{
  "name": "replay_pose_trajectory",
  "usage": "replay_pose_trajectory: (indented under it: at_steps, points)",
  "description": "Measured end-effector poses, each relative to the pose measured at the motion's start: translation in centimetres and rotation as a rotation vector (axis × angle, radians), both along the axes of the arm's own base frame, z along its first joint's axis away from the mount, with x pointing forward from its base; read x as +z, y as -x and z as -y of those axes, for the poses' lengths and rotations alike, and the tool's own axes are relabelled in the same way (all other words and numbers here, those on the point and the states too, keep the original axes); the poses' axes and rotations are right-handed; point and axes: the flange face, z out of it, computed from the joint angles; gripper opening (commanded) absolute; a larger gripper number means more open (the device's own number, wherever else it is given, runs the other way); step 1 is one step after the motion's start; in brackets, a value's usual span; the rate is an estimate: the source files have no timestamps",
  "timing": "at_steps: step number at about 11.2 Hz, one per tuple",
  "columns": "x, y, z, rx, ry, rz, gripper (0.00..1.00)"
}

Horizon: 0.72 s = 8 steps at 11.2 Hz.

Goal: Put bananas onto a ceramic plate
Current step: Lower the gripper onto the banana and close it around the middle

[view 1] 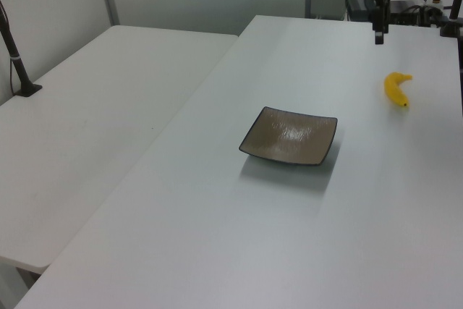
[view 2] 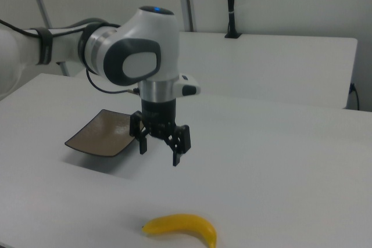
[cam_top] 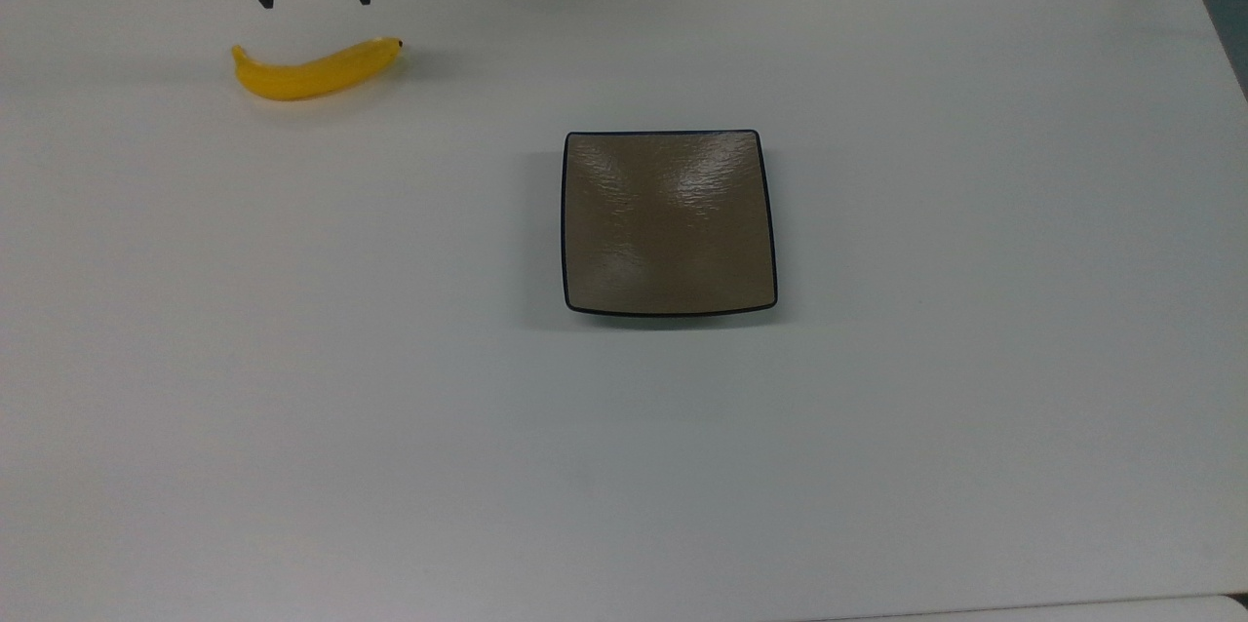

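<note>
The gripper (view 2: 158, 148) hangs above the table (cam_top: 390, 388) with its two fingers (view 2: 177, 143) spread apart and nothing between them. It is near the banana (cam_top: 314, 72) but not touching it. The banana lies flat on the table, well apart from the ceramic plate (cam_top: 669, 220), which has nothing on it. I judge the banana light, fairly firm, smooth and a little slippery because it is round. The thick middle (view 2: 185, 226) seems the best place to take it, across the width. In the top view the picture edge cuts off the gripper's upper part.
</note>
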Motion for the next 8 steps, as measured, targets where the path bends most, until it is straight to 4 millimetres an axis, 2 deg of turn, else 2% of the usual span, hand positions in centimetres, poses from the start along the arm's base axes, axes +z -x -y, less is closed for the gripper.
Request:
replay_pose_trajectory:
  at_steps: [5,8]
  points:
    - [-6.9,1.8,0.1,-0.008,-0.006,-0.062,1.0]
    - [-9.2,2.2,1.0,-0.06,-0.004,-0.097,1.0]
